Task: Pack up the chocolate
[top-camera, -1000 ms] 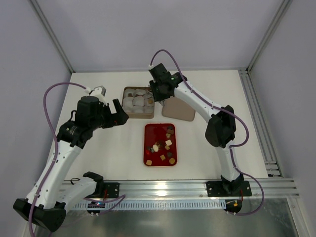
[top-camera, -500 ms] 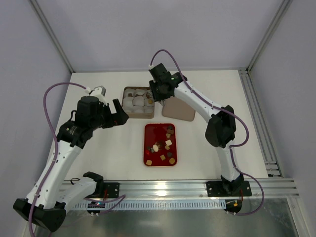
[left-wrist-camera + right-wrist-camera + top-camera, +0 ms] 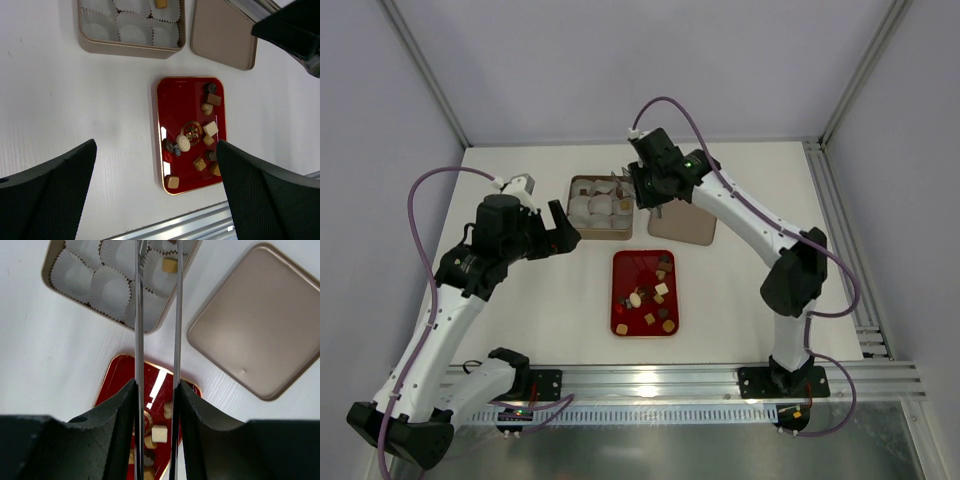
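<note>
Chocolate sits almost all in the red tray, about a dozen dark, tan and cream pieces scattered loose, several of them touching. One tan piece already rests in a paper cup of the tin, which lies just beyond the tray and slightly to its left.

Your right gripper hangs over that tin with its long thin blades set part-way apart. The gap is wider than a piece and nothing shows between them. The right blade runs close beside the seated tan piece, so you risk flicking it out or catching the crinkled cup and dragging it along when you lift away. Rise straight before you travel back toward the tray.

Watch the crowding at the tray too. Pinch one piece there and the blades are likely to shove its neighbours, or a smooth piece may squirt out onto the table.

Your left gripper hovers spread wide and empty above the bare table to the tray's left. I judge it out of the route between tray and tin, but keep it parked.

The lid lies flat beyond the tray's right end, just beside the tin and not covering it. Only the tin's near wall stands between tray and cups, so clear it.
</note>
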Controlling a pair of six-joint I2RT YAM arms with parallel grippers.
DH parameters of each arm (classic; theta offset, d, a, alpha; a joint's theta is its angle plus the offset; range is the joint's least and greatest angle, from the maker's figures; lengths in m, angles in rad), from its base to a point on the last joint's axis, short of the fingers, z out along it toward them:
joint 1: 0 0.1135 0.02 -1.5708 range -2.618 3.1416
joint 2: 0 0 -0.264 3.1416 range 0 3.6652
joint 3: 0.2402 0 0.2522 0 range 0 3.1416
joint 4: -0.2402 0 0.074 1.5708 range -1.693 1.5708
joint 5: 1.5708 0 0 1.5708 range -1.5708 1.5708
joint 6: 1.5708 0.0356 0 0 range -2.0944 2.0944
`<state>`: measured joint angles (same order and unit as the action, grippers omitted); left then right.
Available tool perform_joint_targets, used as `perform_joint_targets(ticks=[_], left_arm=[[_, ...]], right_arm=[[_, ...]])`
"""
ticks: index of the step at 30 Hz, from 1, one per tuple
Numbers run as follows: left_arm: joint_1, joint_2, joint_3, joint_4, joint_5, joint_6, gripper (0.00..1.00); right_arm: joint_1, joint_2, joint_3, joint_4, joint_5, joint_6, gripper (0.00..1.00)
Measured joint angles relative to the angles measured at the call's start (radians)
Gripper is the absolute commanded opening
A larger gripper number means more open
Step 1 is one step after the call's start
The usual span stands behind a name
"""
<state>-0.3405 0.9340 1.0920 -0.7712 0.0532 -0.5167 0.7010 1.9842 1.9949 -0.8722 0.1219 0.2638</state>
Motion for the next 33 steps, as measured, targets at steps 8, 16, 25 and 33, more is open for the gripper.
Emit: perform_joint_targets(ticks=[8, 16, 25, 33], left_arm=[[0.000, 0.000, 0.000, 0.004, 0.003, -0.004, 1.00], [0.000, 0.011, -0.003, 0.021, 0.020, -0.011, 1.00], [0.000, 0.020, -0.010, 0.031, 0.029, -0.026, 1.00], [0.000, 0.020, -0.017, 0.035, 0.029, -0.027, 1.00]], right_arm=[[0.016, -0.463, -0.412, 0.027, 0.001, 0.045, 0.40], [0.053, -0.744, -0.723, -0.010, -0.002, 0.095, 0.40], [0.130, -0.792, -0.854, -0.102, -0.040, 0.101, 0.40], [0.184, -0.824, -0.888, -0.140, -0.065, 0.124, 0.42]])
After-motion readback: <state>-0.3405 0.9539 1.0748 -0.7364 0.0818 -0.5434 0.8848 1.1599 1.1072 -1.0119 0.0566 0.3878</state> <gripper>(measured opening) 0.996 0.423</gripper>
